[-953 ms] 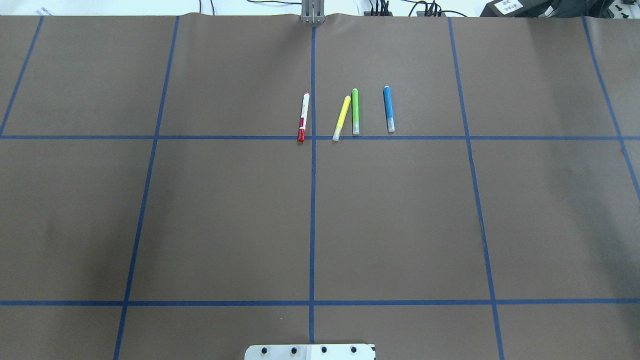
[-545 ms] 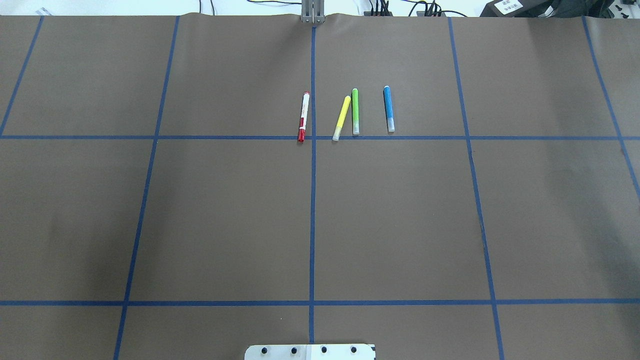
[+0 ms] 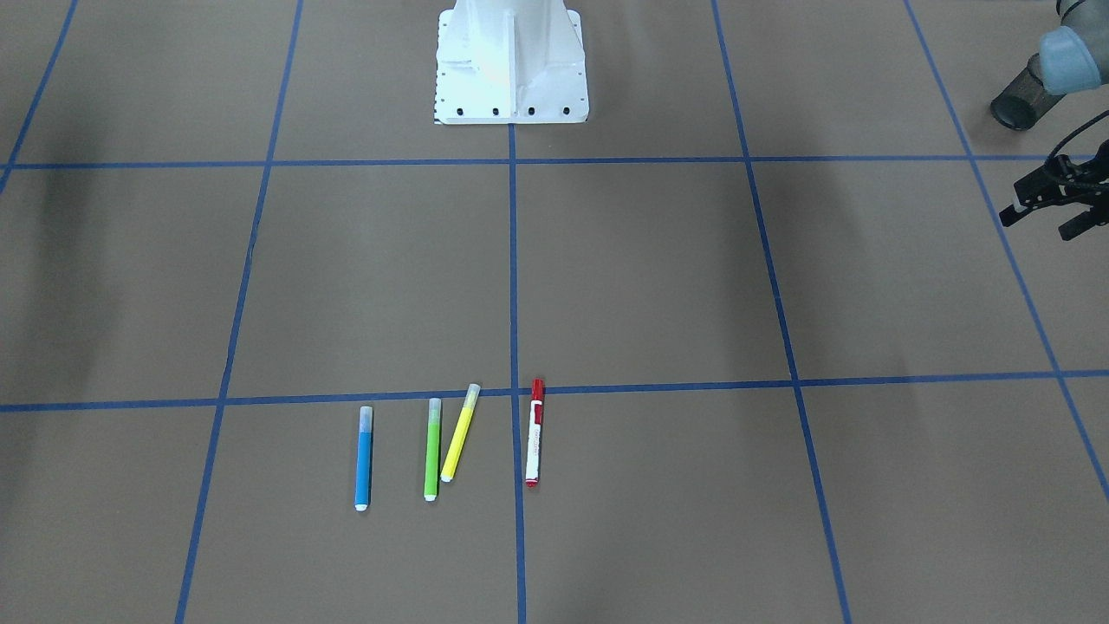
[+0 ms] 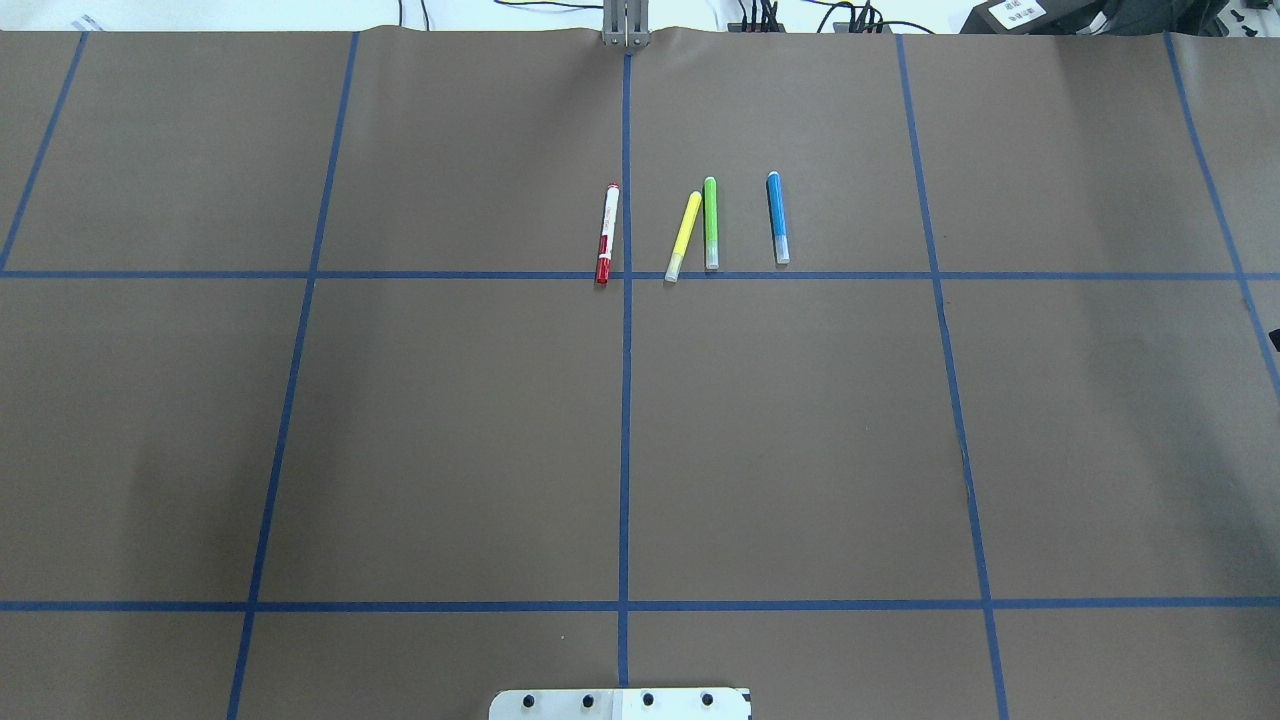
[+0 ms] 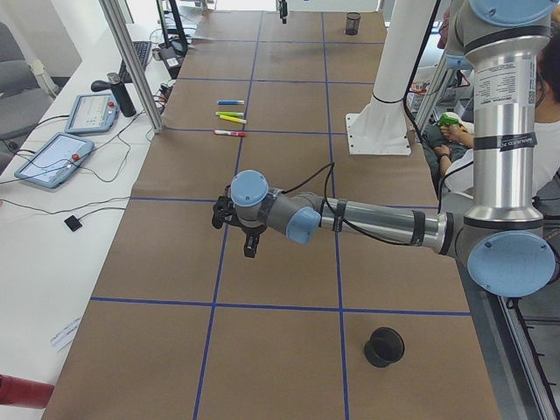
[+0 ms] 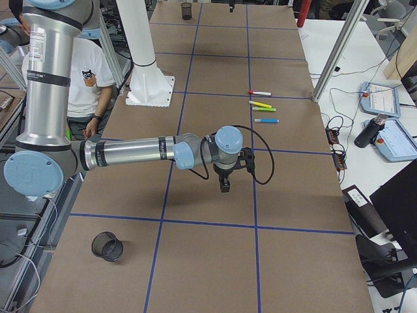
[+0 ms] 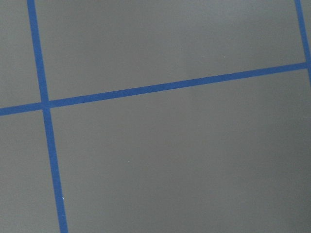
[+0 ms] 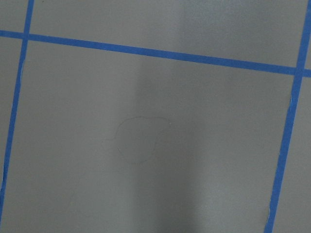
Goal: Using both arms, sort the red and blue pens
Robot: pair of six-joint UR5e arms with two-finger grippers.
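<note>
A black cup (image 5: 382, 359) stands on the brown counter (image 4: 450, 430) in the lower right of the left side view. What shows of its inside is only dark. A second cup (image 6: 112, 251) of dark mesh sits in the lower left of the right side view, and its inside cannot be made out.

The left hand (image 5: 236, 229) hangs over bare counter in the middle of the left side view, well apart from the pens. It is wide open, and nothing shows in it. The right hand (image 6: 225, 182) points down over bare counter in the middle of the right side view, and it is wide open too. Both wrist cameras show only brown counter and blue tape.

In the overhead view the red pen (image 4: 607, 234) lies in the upper middle, just left of the centre line, with its red cap on the cross line. The blue pen (image 4: 777, 217) lies further right, pale cap towards the bottom of the frame. Between them lie a yellow pen (image 4: 683, 237) and a green pen (image 4: 710, 223), their top ends close together.
</note>
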